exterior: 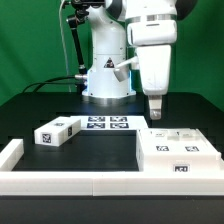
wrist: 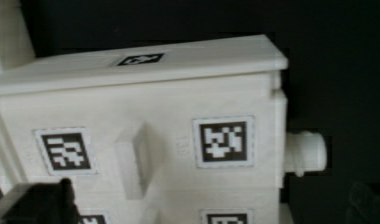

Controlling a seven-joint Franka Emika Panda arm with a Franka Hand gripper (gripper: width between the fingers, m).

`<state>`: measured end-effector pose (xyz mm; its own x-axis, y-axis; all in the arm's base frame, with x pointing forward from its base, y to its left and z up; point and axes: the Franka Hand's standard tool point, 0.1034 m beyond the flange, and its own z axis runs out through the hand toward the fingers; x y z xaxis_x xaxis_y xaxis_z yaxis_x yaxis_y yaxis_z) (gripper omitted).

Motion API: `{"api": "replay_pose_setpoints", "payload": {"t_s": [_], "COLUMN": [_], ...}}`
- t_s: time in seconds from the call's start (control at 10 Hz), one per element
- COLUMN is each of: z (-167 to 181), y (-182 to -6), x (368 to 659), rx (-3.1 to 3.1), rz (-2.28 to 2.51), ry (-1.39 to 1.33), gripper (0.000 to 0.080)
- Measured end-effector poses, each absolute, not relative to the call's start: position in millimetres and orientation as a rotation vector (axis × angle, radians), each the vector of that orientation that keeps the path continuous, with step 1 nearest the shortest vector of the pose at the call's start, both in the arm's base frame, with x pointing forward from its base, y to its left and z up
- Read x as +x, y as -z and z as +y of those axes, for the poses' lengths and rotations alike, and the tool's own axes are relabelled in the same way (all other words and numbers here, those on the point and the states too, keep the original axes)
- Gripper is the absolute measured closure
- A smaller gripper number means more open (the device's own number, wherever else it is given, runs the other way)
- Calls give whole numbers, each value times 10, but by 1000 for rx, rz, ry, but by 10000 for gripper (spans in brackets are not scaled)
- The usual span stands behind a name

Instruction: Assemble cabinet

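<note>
Tool: the tool hangs just above the back edge of the cabinet body and holds nothing. Its fingers are wide open.
Cabinet body: a white box with black-and-white tags lies flat on the surface, at the exterior view's right and close to the front rail. In the wrist view it fills most of the picture, with a short round peg sticking out of one side.
Loose block: a small tagged loose block lies well apart from the body, at the exterior view's left.
Risk of a poor grip: the tool is over the body's edge rather than its middle, so a descent from here could catch only the rim and tip or skid the box.
Risk from the rail: the border rail lies just beside the body, so a push could jam the box against it.
Risk to the peg: a sideways nudge could knock it.
Surface: black and matt, with the marker board flat near the middle.
Room: a plain green wall stands behind the white arm base.
</note>
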<state>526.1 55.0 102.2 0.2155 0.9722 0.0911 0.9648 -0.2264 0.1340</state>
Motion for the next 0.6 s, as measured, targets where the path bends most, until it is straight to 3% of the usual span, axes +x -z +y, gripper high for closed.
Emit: {"api": "replay_pose_setpoints", "payload": {"t_s": [0.3,0.6], "z": [667,675], "y": [-1050,-1021], "x": [4902,4829], "rx": [2574,2561], "rz": [1684,1707], "ry": [-290,-285], "gripper": [2,2]}}
